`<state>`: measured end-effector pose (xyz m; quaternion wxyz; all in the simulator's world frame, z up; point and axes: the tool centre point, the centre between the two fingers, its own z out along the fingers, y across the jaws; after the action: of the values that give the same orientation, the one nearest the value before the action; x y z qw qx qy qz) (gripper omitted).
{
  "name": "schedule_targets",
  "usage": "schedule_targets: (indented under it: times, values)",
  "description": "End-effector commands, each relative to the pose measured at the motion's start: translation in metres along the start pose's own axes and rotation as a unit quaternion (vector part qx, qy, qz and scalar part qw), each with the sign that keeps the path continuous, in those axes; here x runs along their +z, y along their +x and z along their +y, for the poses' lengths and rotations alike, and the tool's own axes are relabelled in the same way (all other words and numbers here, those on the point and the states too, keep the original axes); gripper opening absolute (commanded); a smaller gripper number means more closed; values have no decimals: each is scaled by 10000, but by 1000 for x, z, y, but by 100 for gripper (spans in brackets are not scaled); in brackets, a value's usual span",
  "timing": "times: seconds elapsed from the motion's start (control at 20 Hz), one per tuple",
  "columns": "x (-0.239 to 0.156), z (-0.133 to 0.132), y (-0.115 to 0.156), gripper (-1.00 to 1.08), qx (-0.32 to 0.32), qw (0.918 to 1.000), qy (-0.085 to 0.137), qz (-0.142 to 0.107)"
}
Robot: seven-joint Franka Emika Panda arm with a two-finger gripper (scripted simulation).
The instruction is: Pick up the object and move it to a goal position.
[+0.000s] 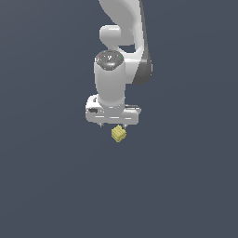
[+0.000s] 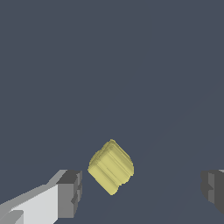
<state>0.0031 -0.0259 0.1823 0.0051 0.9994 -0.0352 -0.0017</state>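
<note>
Pale-yellow ridged object (image 1: 118, 134) sits tilted just below the white tool (image 1: 113, 125), between its fingers (image 2: 70, 192) in the wrist view, nearer one finger, touching neither. Tool is spread wide, released, gripping nothing. Plain dark grey table (image 1: 46, 186) all around.

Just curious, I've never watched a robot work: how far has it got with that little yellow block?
Done: the tool hangs just above the yellow block. In hand: its fingers are spread wide, not touching the block. Left: closing on it, lifting, carrying it to the goal.
</note>
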Motion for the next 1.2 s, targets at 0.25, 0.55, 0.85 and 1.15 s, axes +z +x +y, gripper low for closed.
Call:
schedule_targets:
  times: [0.25, 0.55, 0.85, 1.15]
  values:
    - [6, -1, -3, 100, -217, 9998, -3, -3]
    - [19, -3, -8, 100, -677, 9977, -9, -4]
    - [37, -6, -18, 100, -1393, 9903, -10, -2]
    - [59, -11, -30, 100, -2254, 9743, 0, 4]
